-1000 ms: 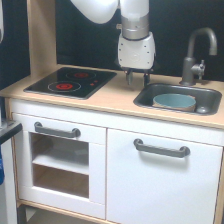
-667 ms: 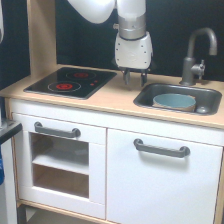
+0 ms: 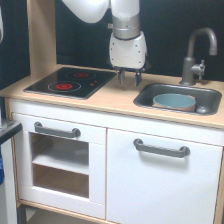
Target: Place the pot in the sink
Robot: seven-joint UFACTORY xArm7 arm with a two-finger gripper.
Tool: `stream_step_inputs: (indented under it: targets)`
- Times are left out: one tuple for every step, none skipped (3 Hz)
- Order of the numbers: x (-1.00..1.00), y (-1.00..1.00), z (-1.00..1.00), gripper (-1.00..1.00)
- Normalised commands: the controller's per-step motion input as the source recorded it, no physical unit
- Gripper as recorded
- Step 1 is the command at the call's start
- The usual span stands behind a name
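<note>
The light blue pot (image 3: 173, 101) with its tan band sits upright inside the dark grey sink (image 3: 147, 98), at the exterior view's right. A grey curved faucet (image 3: 196, 55) rises behind the basin. My gripper (image 3: 129, 78) hangs above the wooden counter just left of the sink, between it and the stovetop. Its two dark fingers point down with a small gap and nothing between them, so it is open. It is apart from the pot.
A black stovetop (image 3: 71, 81) with red rings lies on the counter at the exterior view's left. Below are a white cabinet door with a grey handle (image 3: 161, 148) and an oven door with a window (image 3: 57, 161). A wooden side post (image 3: 41, 35) stands at the back left.
My gripper has shifted left, away from the sink toward the stovetop, and stays open. The pot has not moved in the sink.
</note>
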Motion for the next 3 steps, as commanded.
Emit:
stream_step_inputs:
  targets:
    - [-0.28, -0.10, 0.28, 1.00]
    - [-0.31, -0.13, 0.31, 1.00]
    - [-0.31, -0.16, 0.33, 0.99]
